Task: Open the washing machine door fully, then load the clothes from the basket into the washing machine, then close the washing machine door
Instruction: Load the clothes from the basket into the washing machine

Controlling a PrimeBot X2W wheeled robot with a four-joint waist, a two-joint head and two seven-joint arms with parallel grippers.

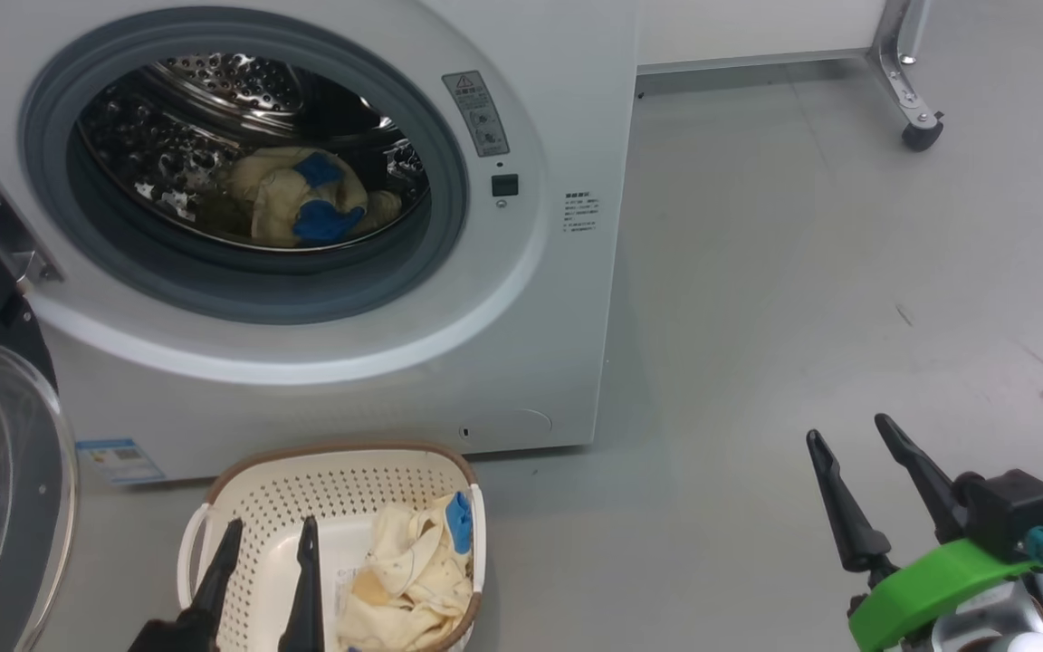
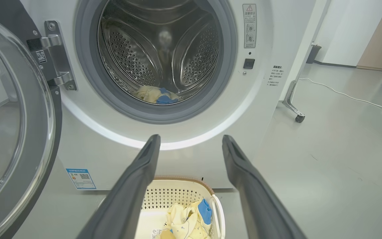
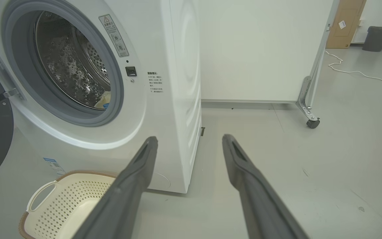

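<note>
Item, loading in progress: left claw (image 1: 271, 521), released and empty, is hovering over the basket (image 1: 340, 450), whose remaining clothes (image 1: 408, 570) are lying at its 3 o'clock, needing a deep central pinch; right claw (image 1: 848, 427) is idling released.

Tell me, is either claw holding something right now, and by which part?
Nothing is held. The left claw stands open over the basket, not touching the clothes in it; the right claw is open above the floor.

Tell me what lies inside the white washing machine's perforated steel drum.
Crumpled pale-yellow clothes with blue cuffs lie at the bottom of the steel drum. Anything beneath them, or low behind the grey rubber seal, is hidden.
</note>
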